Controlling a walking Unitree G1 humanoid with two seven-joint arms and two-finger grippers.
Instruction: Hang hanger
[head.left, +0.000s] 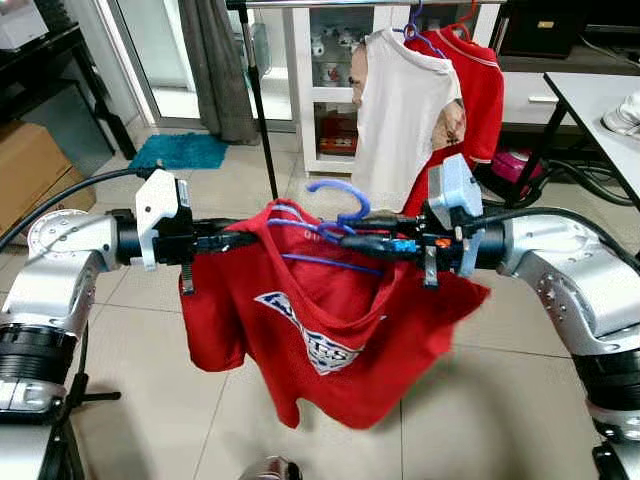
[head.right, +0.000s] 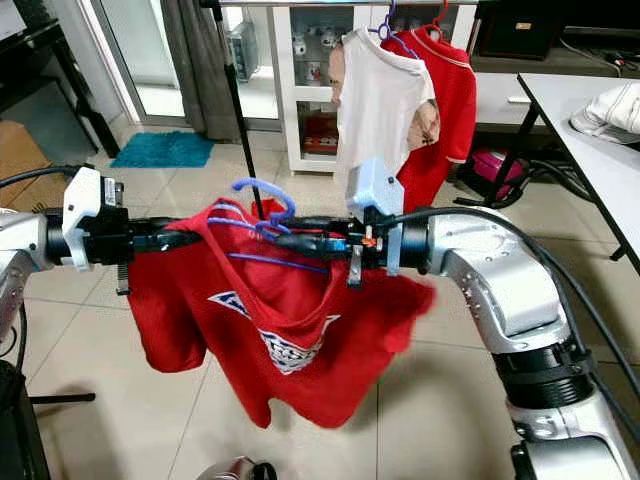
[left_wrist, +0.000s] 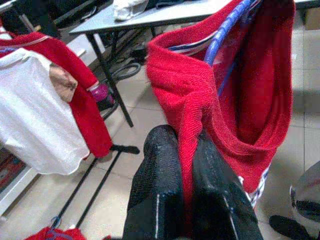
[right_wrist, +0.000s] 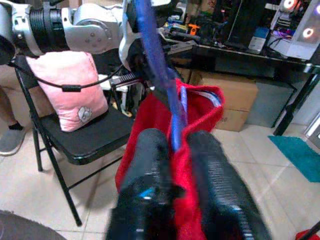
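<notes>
Here the robot holds a red shirt (head.left: 320, 330) up in the air in front of its chest, on a blue hanger (head.left: 335, 215) whose hook curls up above the collar. The left gripper (head.left: 250, 238) is pinched tight on the red cloth at one shoulder of the shirt; in the left wrist view its two black fingers (left_wrist: 160, 185) squeeze a fold of the cloth between them, and the blue hanger runs inside the collar just past them. The right gripper (head.left: 345, 235) comes in from the other side and is clamped on the hanger and the cloth by the collar; in the right wrist view the blue bar passes up between its fingers (right_wrist: 150, 165). The shirt hangs down loose between the two arms, with a white and blue badge on its front. Behind it stands a clothes rail (head.left: 330, 4) on a black pole (head.left: 262, 110), well apart from the held shirt. A white shirt (head.left: 400, 120) and another red shirt (head.left: 485, 90) hang on that rail, side by side. A white table (head.left: 600, 95) is on the right, and a blue mat (head.left: 180, 152) lies on the tiled floor (head.left: 150, 400) far back on the left
</notes>
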